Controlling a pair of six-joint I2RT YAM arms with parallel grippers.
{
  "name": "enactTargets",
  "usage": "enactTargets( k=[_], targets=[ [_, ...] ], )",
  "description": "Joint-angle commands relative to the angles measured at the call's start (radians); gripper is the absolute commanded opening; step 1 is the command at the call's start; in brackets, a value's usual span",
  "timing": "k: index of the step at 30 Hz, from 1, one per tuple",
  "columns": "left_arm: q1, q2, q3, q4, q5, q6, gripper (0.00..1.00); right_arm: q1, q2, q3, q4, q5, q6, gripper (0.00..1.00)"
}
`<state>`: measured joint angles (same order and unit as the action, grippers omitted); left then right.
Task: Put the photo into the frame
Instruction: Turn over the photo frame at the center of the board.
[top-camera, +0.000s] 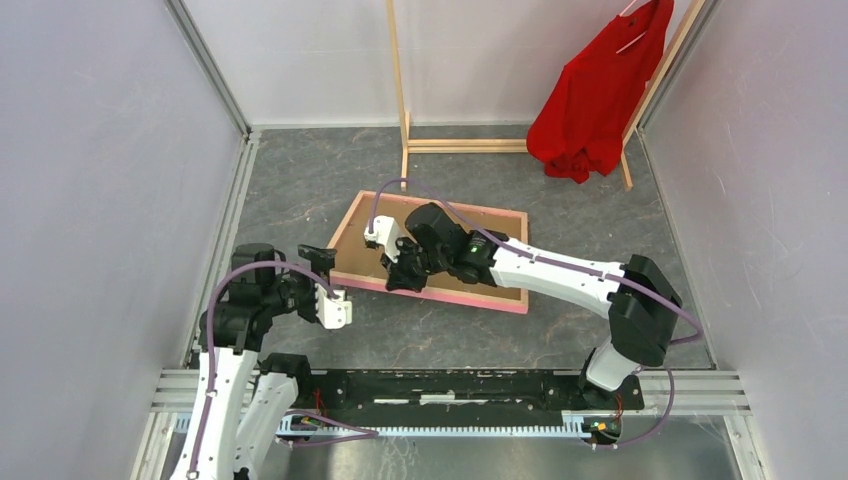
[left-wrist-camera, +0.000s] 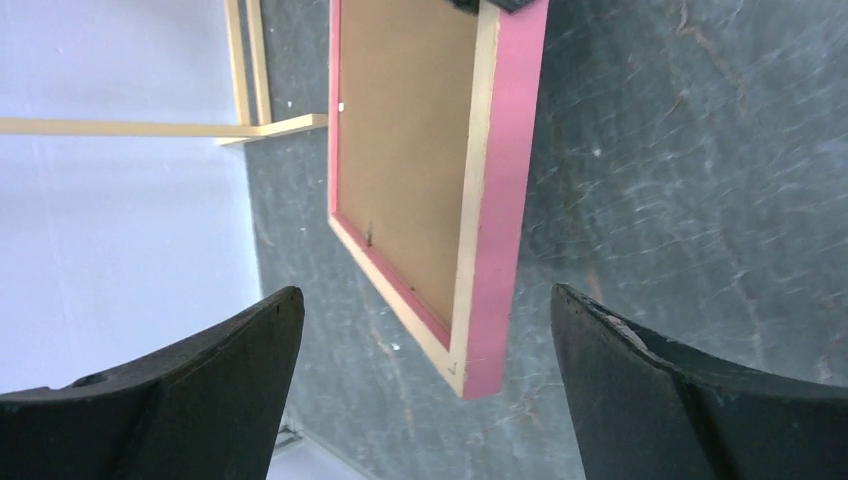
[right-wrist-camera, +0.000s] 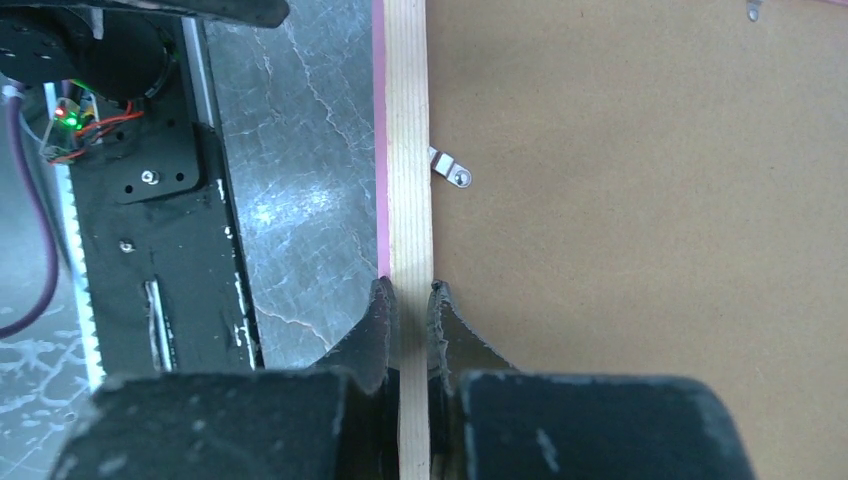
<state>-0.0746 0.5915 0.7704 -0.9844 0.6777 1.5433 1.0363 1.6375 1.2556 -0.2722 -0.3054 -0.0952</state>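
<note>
Grey marbled table (top-camera: 300, 190) carries everything. At far left, the left gripper (left-wrist-camera: 425, 295) hovers with its fingers spread wide and nothing between them. It is aimed at the near left corner of the frame (top-camera: 355, 245), which is close ahead of it but not touching.

The frame is tilted, its near side raised off the table, back side up, in the middle of the table. Its long axis runs left to right across the robot, slanting slightly so the right end sits nearer the arms. The brown backing board (right-wrist-camera: 650, 250) fills the frame, and a small metal turn clip (right-wrist-camera: 450, 172) sits at the light wood edge (right-wrist-camera: 408, 150).

Further right, the right gripper (right-wrist-camera: 410, 300) reaches in from the right side, its two fingers pinched together on that wood edge along the frame's near long side. It is the arm in contact, and the left one is free.

No view shows the photo, and whether it lies under the board cannot be told. At back right stands a bare wooden clothes rack (top-camera: 400, 90) with a red garment (top-camera: 595, 90).
</note>
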Motion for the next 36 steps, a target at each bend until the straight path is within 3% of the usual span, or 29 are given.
enactTargets(
  k=[1, 7, 12, 21, 23, 27, 30, 36],
  targets=[
    [0.001, -0.016, -0.039, 0.073, -0.044, 0.198, 0.97, -0.016, -0.021, 0.092, 0.081, -0.088, 0.056, 0.00],
    [0.001, 0.002, -0.056, 0.052, -0.052, 0.224, 0.92, -0.038, -0.031, 0.112, 0.089, -0.129, 0.094, 0.00],
    [0.001, -0.010, -0.107, 0.152, -0.044, 0.220, 0.87, -0.041, -0.024, 0.148, 0.070, -0.155, 0.120, 0.00],
    [0.000, 0.053, -0.125, 0.260, -0.038, 0.179, 0.50, -0.068, -0.039, 0.164, 0.074, -0.199, 0.153, 0.00],
    [0.000, 0.056, -0.109, 0.261, -0.031, 0.162, 0.45, -0.076, -0.048, 0.175, 0.045, -0.179, 0.131, 0.11],
    [0.000, 0.069, -0.070, 0.262, -0.029, 0.123, 0.37, -0.081, -0.098, 0.167, -0.012, -0.095, 0.023, 0.59],
    [0.000, 0.088, -0.027, 0.222, -0.016, 0.105, 0.36, -0.079, -0.181, 0.110, -0.034, -0.038, -0.089, 0.82],
    [0.000, 0.139, 0.053, 0.136, 0.005, 0.081, 0.35, -0.070, -0.322, 0.002, -0.148, 0.066, -0.294, 0.86]
  ],
)
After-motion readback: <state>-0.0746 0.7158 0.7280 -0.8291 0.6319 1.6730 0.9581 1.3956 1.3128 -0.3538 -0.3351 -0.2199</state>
